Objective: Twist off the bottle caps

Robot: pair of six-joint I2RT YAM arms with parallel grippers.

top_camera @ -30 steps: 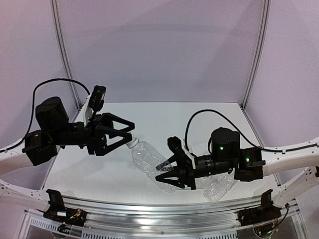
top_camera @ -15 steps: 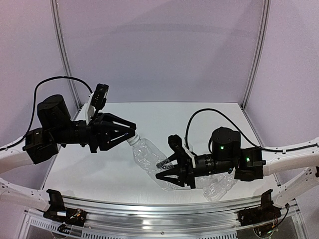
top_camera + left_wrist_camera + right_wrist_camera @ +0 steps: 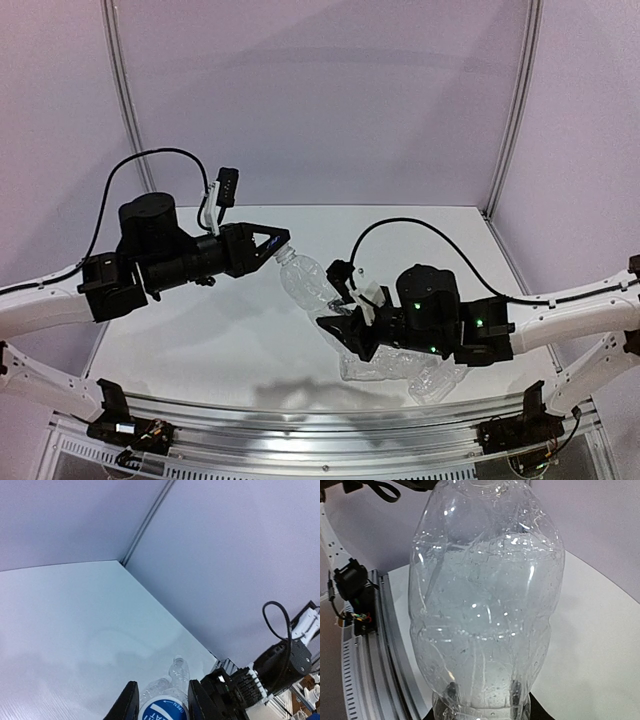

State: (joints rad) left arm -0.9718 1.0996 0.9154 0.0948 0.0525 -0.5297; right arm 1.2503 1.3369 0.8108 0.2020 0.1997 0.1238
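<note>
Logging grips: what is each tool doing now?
Left tool: closed on the cap.
Right tool: closed on the bottle.

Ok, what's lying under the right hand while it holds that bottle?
Clear bottles lie on the table beneath the right hand, mostly covered by it and its arm; how many cannot be told.

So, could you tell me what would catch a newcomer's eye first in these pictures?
A clear bottle is held slanting in mid-air over the middle of the table: the right jaws grip its body and the left jaws are shut on its cap. More crinkled bottles lie on the table beneath the right arm.
</note>
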